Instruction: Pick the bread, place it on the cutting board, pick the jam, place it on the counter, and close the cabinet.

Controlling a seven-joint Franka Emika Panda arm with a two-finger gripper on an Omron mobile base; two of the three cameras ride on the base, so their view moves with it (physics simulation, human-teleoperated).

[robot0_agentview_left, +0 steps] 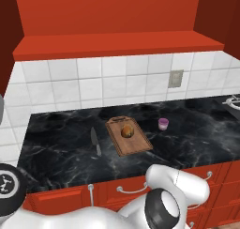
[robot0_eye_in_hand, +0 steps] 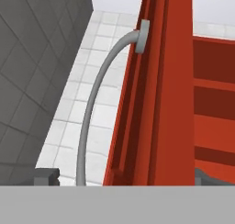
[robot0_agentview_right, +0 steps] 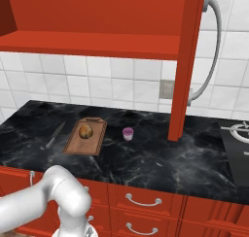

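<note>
Your bread [robot0_agentview_left: 126, 131] already sits on the cutting board [robot0_agentview_left: 136, 144], in the middle of the left base view, and the jam [robot0_agentview_left: 162, 124] stands on the counter [robot0_agentview_left: 65, 148] just right of the board, apart from it. A knife [robot0_agentview_left: 95, 141] lies left of the board. So what remains, by the look of it, is the cabinet [robot0_agentview_right: 97, 17]: its door [robot0_agentview_right: 187, 61] stands open, edge-on, right of centre in the right base view, with the curved grey handle [robot0_agentview_right: 214, 51] bowing out toward the tiled wall. In the hand view the door edge [robot0_eye_in_hand: 156, 94] runs up the middle of the frame and the handle [robot0_eye_in_hand: 94, 103] arcs to its left; the two dark fingertips show only as stubs at the bottom corners, so you cannot tell how far apart the fingers stand, and nothing appears between them. The risk from here is a push landing on the thin edge or the rounded handle: the hand could slide off and leave the door ajar. A sweep that drops low could also clip the jam.
</note>
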